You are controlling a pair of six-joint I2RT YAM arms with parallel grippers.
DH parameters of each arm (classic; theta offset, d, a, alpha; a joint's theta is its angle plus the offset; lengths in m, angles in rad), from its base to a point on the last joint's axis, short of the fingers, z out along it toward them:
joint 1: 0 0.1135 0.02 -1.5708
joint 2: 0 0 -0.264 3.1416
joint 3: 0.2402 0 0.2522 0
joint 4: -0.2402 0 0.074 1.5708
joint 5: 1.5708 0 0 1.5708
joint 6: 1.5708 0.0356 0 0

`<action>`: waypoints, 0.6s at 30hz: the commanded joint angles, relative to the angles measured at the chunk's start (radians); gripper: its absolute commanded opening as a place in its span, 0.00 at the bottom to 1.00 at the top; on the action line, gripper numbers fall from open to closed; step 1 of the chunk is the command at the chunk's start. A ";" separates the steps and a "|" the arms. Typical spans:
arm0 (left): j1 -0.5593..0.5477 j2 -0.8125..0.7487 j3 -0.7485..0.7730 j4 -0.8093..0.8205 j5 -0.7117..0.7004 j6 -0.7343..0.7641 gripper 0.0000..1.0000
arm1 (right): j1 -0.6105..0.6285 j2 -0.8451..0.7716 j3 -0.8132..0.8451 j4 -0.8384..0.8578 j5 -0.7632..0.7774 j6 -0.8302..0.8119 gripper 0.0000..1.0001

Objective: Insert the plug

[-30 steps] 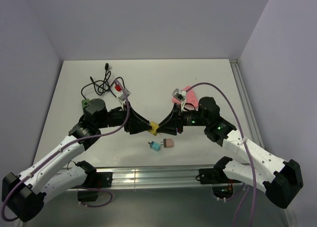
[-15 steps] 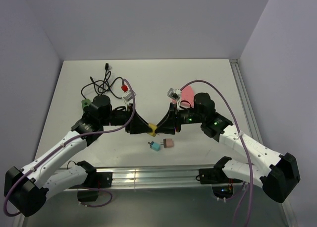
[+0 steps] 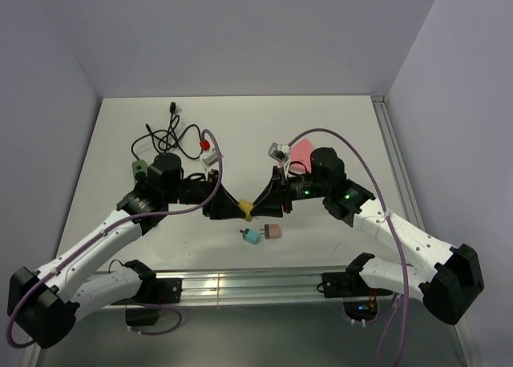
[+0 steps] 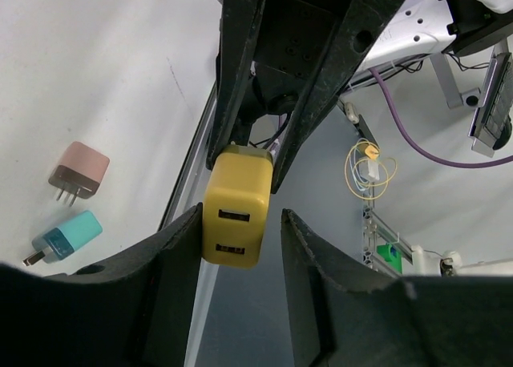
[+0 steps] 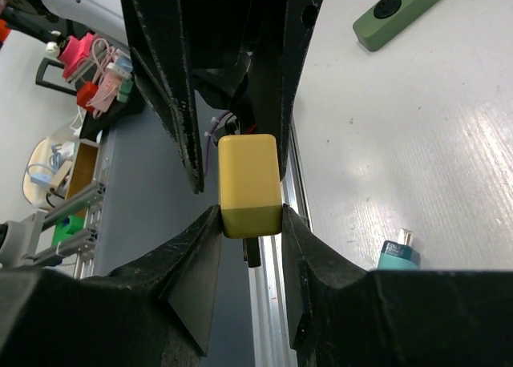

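Still pinches the yellow two-port charger cube [image 3: 246, 211] in the right gripper's [image 5: 250, 215] closed jaws, above the white table [image 3: 337, 127]. Brackets it with the left gripper's [image 4: 240, 223] jaws, grip unclear. Shifts wrists only slightly. Leaves handover unfinished, green power strip [image 5: 405, 5] well apart.

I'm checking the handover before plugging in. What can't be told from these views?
- Power strip: top view, the left arm covers most of it; right wrist view, the top edge cuts it off.
- Left gripper grip on the yellow charger: top view too small; left wrist view does not settle contact on both sides.
- Teal plug: right wrist view, lower part behind the right gripper.
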 commanded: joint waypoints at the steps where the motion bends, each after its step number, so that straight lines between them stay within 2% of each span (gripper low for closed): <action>1: 0.005 0.017 0.036 0.037 0.034 0.007 0.47 | 0.010 0.002 0.060 0.012 -0.028 -0.017 0.00; 5: 0.005 0.029 0.033 0.063 0.047 -0.011 0.47 | 0.016 0.005 0.063 0.008 -0.031 -0.022 0.00; 7: 0.003 0.034 0.033 0.063 0.047 -0.011 0.51 | 0.019 0.008 0.065 0.006 -0.029 -0.024 0.00; 12: 0.003 0.038 0.034 0.063 0.047 -0.013 0.48 | 0.022 0.019 0.066 0.014 -0.035 -0.017 0.00; 15: 0.003 0.043 0.040 0.063 0.050 -0.014 0.28 | 0.026 0.023 0.068 0.012 -0.039 -0.020 0.00; 16: 0.005 0.044 0.042 0.063 0.048 -0.013 0.11 | 0.024 0.025 0.068 0.012 -0.039 -0.019 0.00; 17: 0.005 0.048 0.045 0.061 0.045 -0.011 0.00 | 0.024 0.025 0.069 0.012 -0.034 -0.021 0.00; 18: 0.003 0.052 0.054 0.040 0.036 -0.006 0.00 | 0.024 0.028 0.071 0.008 -0.029 -0.019 0.00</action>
